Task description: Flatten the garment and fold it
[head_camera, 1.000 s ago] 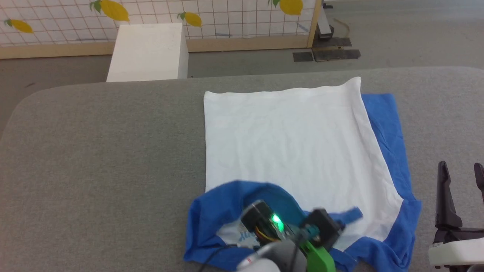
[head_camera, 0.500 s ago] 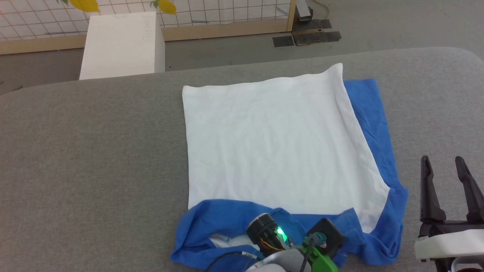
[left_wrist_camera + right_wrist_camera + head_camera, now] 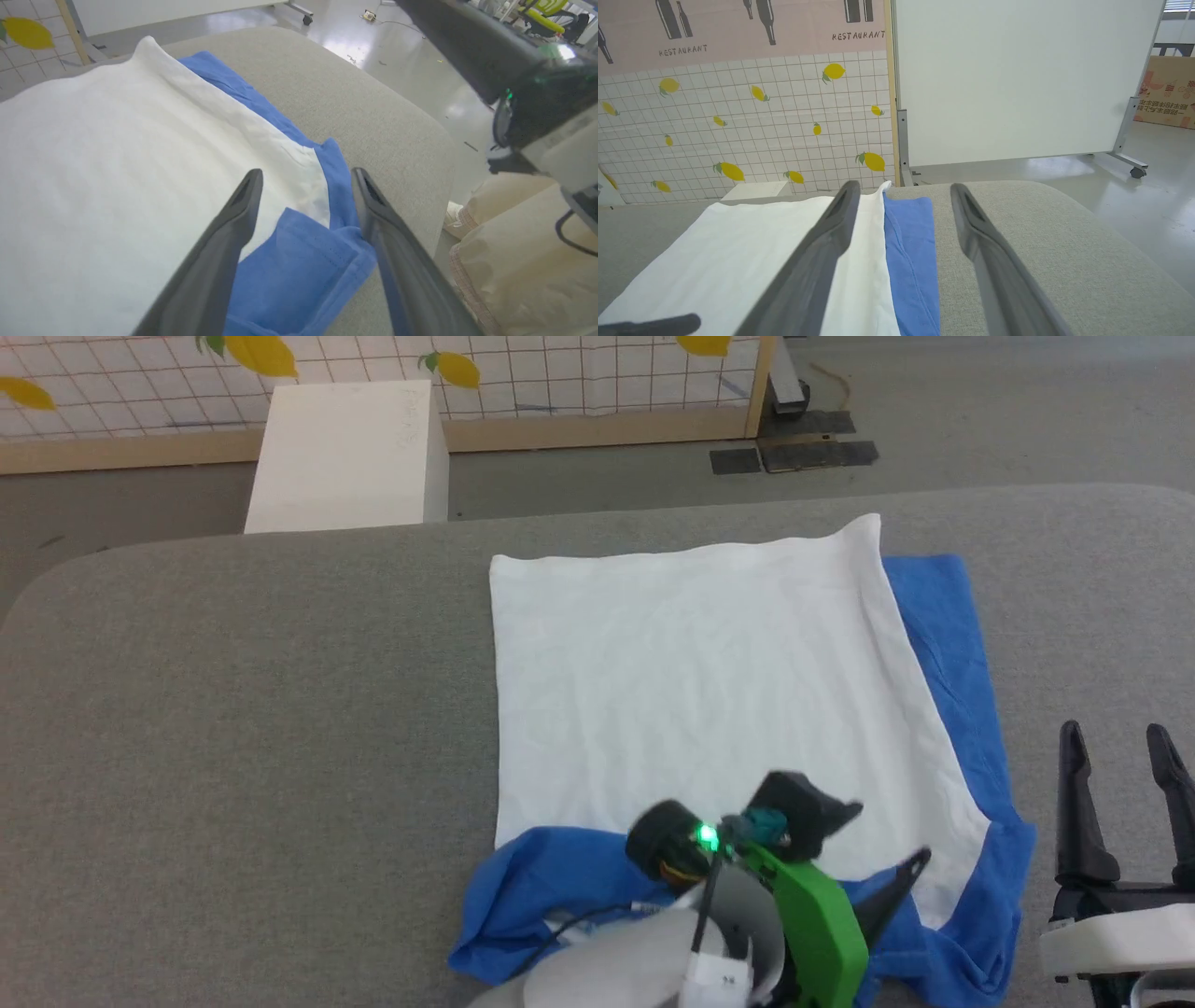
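Two hands, one garment, one counter for your list.

1. Left hand (image 3: 306,173): nearest you, over the bunched blue near end of the garment (image 3: 709,663). Its fingers are spread wide with nothing pinched between them. The tips do not touch the cloth.
2. Right hand (image 3: 1115,733): fingers parted and empty, above the bare counter (image 3: 233,709) just beside the garment's right edge.
3. Garment: white body laid flat right of the counter's middle, lightly creased. The blue shoulders are rumpled at the near edge, and a blue sleeve shows from under the right side. The hem is straight at the far end.
4. Room to move: you have a wide bare stretch of counter on the left, a narrow strip on the right and a clear band beyond the hem. The counter's corners are rounded.
5. White box (image 3: 345,457): on the floor past the far edge.
6. Lemon-print tiled wall (image 3: 738,140): a pink band above it reads "RESTAURANT" (image 3: 858,36) twice.
7. Cardboard carton (image 3: 1169,98): far right, print too small to read.
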Robot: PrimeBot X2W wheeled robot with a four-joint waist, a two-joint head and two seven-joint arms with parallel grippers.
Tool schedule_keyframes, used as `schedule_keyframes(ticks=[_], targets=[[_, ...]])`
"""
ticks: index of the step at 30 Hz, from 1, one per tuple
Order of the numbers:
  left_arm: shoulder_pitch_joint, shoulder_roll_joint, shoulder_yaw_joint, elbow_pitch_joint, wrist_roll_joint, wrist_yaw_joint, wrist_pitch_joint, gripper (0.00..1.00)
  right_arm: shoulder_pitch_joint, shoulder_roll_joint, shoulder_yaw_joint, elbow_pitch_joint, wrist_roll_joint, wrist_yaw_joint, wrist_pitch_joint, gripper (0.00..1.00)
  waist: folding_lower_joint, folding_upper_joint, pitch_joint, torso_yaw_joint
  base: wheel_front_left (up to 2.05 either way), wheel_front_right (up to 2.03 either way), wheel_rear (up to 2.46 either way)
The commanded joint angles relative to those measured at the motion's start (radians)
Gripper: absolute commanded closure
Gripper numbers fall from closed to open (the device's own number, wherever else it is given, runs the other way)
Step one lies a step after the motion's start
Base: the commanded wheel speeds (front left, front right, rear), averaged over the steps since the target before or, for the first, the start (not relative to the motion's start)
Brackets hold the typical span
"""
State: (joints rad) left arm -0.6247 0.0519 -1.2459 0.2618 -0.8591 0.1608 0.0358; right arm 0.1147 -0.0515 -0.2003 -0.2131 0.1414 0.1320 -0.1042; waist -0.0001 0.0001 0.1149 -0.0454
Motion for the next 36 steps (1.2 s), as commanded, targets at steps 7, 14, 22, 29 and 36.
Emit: schedule_keyframes(ticks=[7,14,22,29,36], targets=[[-0.083,0.049,0.156,-0.004,0.028,0.126,-0.225,0.0,0.023,0.001,-0.003,-0.025,-0.004,-0.001,0.011,0.0,0.0001,-0.0001,-0.015,0.036,0.0,0.0,0.0],[0.078,0.26,0.364,-0.149,0.08,0.26,-0.296,0.0,0.046,0.001,-0.003,-0.04,-0.004,-0.001,0.021,0.0,0.0001,-0.0001,-0.023,0.047,0.0,0.0,0.0],[0.447,0.31,0.731,-0.419,0.209,0.275,-0.297,0.0,0.059,0.001,0.009,-0.036,0.01,-0.001,0.022,0.0,0.0001,-0.0001,-0.027,0.057,0.0,0.0,0.0],[0.65,0.269,0.848,-0.416,0.359,0.178,-0.297,0.0,0.065,0.001,0.015,-0.014,0.03,-0.001,0.015,0.0,0.0001,-0.0001,-0.032,0.072,0.0,0.0,0.0],[0.742,0.201,0.935,-0.368,0.48,0.146,-0.297,0.0,0.077,0.001,0.023,0.024,0.051,-0.001,0.003,0.0,0.0001,-0.0001,-0.047,0.068,0.0,0.0,0.0]])
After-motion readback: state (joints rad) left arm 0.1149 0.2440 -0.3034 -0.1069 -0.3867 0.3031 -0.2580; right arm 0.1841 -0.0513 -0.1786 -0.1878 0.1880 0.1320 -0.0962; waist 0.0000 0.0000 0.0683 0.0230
